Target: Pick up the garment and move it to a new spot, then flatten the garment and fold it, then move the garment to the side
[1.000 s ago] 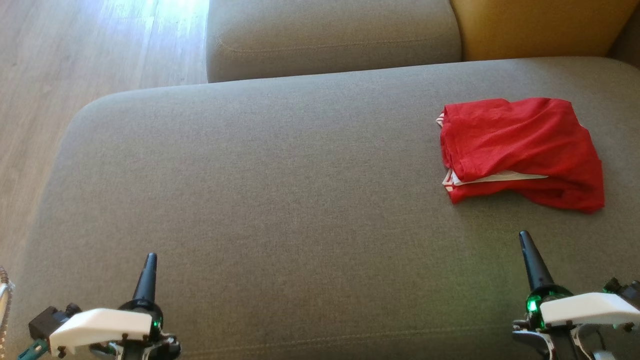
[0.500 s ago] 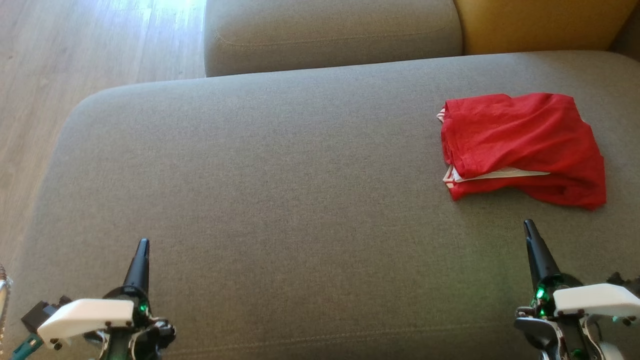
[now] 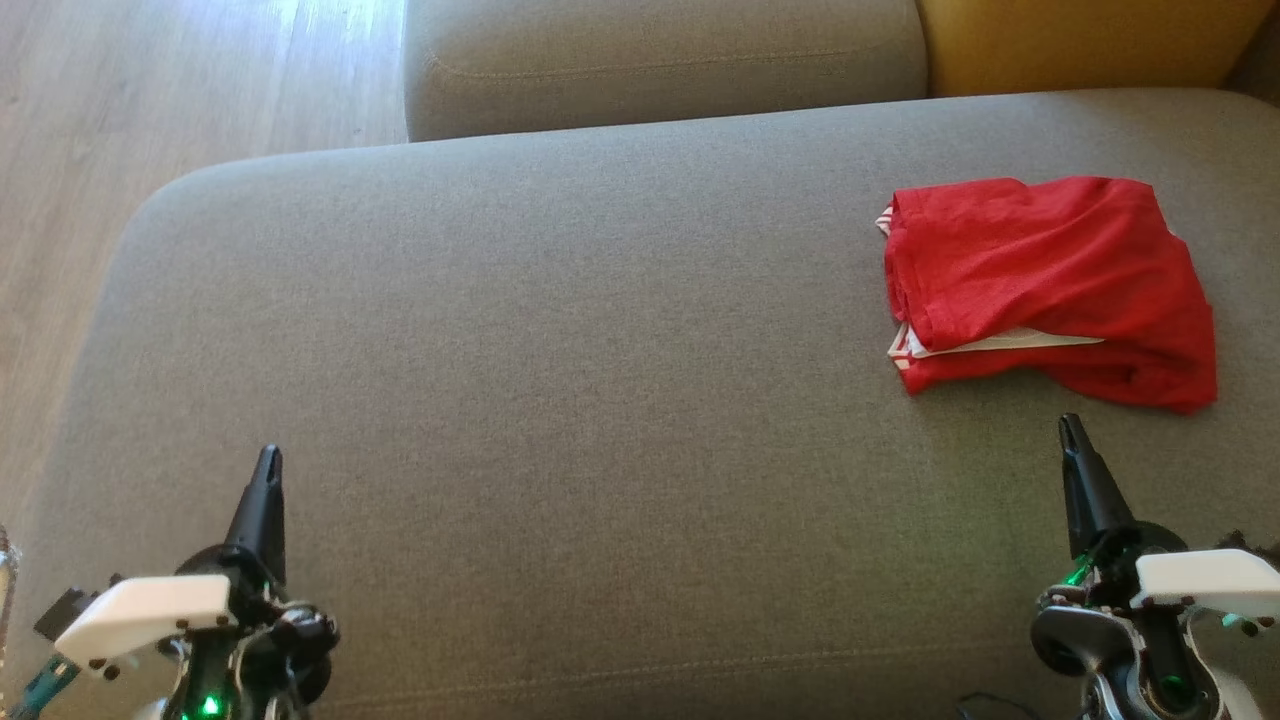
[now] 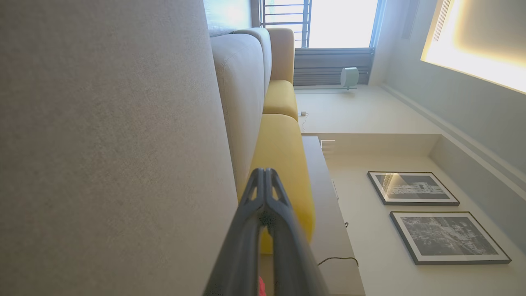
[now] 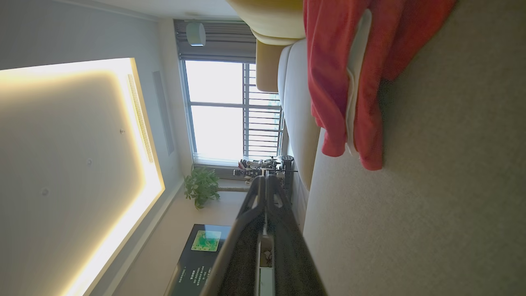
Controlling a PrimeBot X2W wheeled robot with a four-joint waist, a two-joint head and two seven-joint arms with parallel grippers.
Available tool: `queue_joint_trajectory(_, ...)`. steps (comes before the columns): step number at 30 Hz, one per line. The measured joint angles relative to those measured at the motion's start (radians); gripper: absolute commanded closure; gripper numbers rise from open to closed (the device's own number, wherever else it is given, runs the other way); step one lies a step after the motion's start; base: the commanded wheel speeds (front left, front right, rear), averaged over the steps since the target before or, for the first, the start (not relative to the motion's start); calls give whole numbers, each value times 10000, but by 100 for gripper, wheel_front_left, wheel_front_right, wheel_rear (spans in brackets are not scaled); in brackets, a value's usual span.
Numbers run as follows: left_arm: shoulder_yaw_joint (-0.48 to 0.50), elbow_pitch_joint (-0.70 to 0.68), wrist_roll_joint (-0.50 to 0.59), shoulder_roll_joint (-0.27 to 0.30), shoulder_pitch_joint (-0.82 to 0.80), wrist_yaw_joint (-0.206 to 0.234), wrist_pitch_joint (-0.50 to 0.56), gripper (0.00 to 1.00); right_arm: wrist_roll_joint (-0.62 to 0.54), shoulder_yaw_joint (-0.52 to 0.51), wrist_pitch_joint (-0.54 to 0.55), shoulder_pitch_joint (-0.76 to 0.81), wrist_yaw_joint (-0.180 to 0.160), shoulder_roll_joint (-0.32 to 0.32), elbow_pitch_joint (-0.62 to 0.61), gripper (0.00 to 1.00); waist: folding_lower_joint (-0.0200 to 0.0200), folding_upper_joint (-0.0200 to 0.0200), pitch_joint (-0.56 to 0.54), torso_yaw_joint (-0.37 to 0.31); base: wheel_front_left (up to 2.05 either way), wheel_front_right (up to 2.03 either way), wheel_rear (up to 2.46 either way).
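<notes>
A red garment (image 3: pixel 1045 285) with a white trim lies folded in a loose bundle on the right part of the grey sofa seat (image 3: pixel 560 380). My right gripper (image 3: pixel 1068 428) hovers just in front of its near edge, shut and empty. In the right wrist view the garment (image 5: pixel 341 74) hangs at the top, beyond the tips of my right gripper (image 5: pixel 265 179), fingers pressed together. Far from the garment, my left gripper (image 3: pixel 268 458) is at the lower left over bare cushion, shut with nothing in it. Its joined tips (image 4: pixel 265 172) show in the left wrist view.
A grey back cushion (image 3: pixel 660 60) and a yellow cushion (image 3: pixel 1080 40) line the far side of the seat. Wooden floor (image 3: pixel 120 120) lies beyond the sofa's left end. The broad middle and left of the seat are bare fabric.
The whole head picture has shifted slightly, so the camera moved. Both grippers have risen a little in the view, the right one coming nearer the garment. The garment lies as before.
</notes>
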Motion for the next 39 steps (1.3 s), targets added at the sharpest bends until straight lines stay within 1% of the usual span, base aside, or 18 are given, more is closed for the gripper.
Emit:
queue_joint_trajectory(3,19,23,-219,-2,-141,-31,59,100,230,-13,33,0,0,0,27,100,0,0,10,-2,0,0,0)
queue_joint_trajectory(39,117,33,-211,-29,-175,-31,148,100,230,-46,105,0,0,2,29,100,0,0,9,-2,0,0,0)
